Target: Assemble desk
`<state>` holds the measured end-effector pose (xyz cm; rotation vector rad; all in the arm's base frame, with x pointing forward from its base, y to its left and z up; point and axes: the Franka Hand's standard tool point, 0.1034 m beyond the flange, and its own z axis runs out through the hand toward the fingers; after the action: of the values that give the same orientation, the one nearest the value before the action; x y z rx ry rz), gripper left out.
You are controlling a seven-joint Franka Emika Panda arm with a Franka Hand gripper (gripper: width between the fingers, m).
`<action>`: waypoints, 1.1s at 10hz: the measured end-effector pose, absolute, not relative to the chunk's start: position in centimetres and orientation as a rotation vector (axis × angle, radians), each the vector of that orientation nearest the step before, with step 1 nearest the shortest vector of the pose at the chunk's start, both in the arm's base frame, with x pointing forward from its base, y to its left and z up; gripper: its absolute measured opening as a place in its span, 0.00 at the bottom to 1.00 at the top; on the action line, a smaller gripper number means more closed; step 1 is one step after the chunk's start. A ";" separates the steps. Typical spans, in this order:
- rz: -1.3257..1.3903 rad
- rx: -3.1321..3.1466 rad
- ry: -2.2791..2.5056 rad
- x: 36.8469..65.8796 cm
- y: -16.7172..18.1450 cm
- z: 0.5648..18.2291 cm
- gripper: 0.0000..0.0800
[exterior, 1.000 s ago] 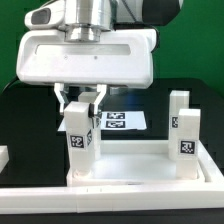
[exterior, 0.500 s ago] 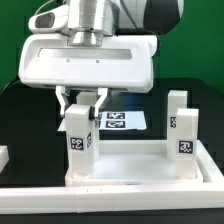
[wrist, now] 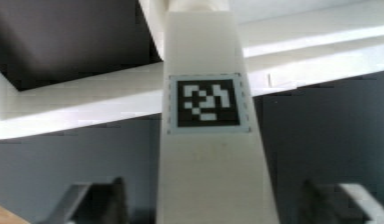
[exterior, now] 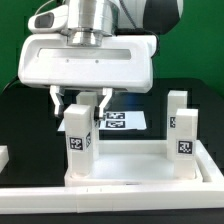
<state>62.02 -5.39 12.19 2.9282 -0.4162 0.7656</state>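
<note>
- Leg post [exterior: 79, 138] stood upright in the tabletop panel [exterior: 140, 168] corner socket on the exterior view's left, long axis vertical, tag facing the camera.
- Hand [exterior: 78, 103] sat directly above it, fingers [exterior: 56, 102] spread to either side of the post's top; in the wrist view both stood clear of its faces, nothing pinched.
- Second leg post [exterior: 182, 133] stood at the exterior view's right, well apart.
- Panel lay on the black bench [exterior: 20, 120], marker board [exterior: 122, 119] behind.

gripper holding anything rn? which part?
Nothing is held. The gripper is open: its fingers straddle the top of the upright leg post with gaps on both sides, which the wrist view also shows. The post stands in the tabletop panel.
</note>
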 end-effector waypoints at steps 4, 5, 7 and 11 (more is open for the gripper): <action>0.765 2.928 -0.416 62.0 -5.4 12.2 0.81; 0.765 2.928 -0.416 62.0 -5.4 12.2 0.81; 0.765 2.928 -0.416 62.0 -5.4 12.2 0.81; 0.678 2.983 -0.444 62.3 -5.7 13.3 0.81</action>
<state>62.34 -5.70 13.29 2.9832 -0.4439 0.6775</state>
